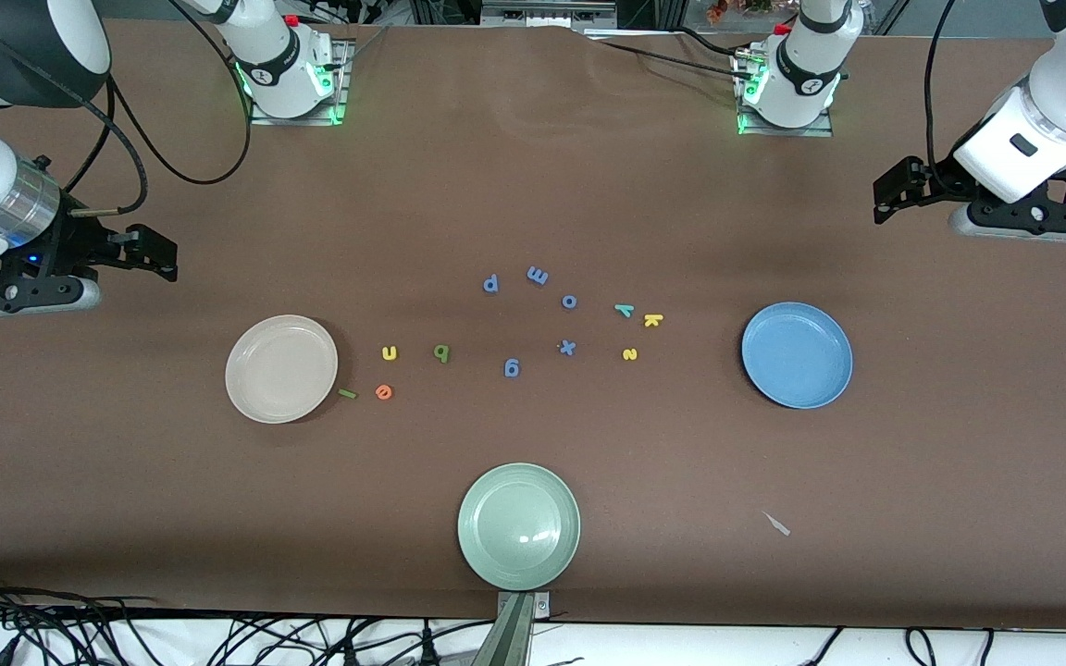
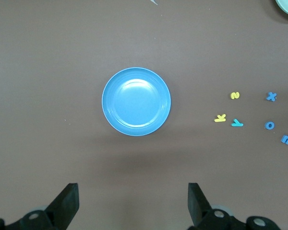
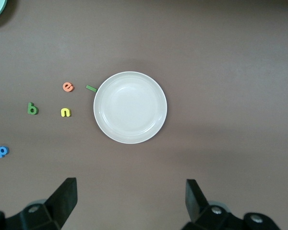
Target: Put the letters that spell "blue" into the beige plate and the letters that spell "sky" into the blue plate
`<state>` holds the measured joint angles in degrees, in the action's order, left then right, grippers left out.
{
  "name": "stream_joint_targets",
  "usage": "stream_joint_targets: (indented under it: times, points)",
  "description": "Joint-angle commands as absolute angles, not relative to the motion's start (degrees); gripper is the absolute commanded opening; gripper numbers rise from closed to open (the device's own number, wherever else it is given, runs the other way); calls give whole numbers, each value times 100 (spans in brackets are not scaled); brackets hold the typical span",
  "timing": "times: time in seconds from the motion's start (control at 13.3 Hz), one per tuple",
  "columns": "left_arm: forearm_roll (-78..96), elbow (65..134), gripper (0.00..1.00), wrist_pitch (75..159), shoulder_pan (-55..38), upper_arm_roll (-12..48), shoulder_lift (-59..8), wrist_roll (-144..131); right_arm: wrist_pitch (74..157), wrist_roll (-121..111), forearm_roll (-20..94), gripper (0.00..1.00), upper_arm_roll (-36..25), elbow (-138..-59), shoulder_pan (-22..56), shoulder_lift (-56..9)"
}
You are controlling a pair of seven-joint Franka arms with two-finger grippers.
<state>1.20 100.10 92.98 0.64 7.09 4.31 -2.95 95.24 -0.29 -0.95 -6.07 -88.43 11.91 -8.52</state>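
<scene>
Both grippers, left gripper [image 1: 894, 196] upper right and right gripper [image 1: 152, 252] upper left, wait with fingers apart. Beige plate [image 1: 281, 368] and blue plate [image 1: 797, 354] hold no letters yet.

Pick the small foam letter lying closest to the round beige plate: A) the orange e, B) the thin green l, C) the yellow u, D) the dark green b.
B: the thin green l lies right at the rim of the round beige plate; the orange e, yellow u and dark green b sit farther off.
</scene>
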Motion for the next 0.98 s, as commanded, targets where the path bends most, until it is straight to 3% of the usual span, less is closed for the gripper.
stream_joint_targets:
  times: [0.0, 0.9]
  points:
    - [185, 9835, 100, 9149, 44, 677, 352, -185, 9571, -18, -18, 100, -598, -8895, 1160, -809]
    - [185, 9757, 100, 9167, 35, 677, 308, -202, 9571, -18, -26, 100, -598, -8895, 1160, -817]
